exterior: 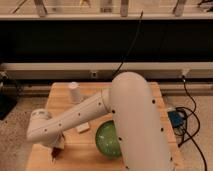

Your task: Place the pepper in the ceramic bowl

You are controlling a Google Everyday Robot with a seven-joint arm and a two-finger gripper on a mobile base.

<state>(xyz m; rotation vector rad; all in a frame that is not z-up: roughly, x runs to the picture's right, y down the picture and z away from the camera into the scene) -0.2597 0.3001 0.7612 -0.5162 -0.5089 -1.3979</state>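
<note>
At the lower left of the frame the gripper (56,150) hung low over the counter (60,95), below the arm's wrist joint. Something small and dark red showed right at it, apparently the pepper (55,154); whether the gripper held it or merely hovered beside it could not be told. Higher up, toward the upper left of the counter, a white cup (74,92) stood upright. A white block (83,127) lay just under the forearm, near the middle. To its right sat the green bowl (108,139), its right side hidden behind the arm (132,125), which filled the lower right.
</note>
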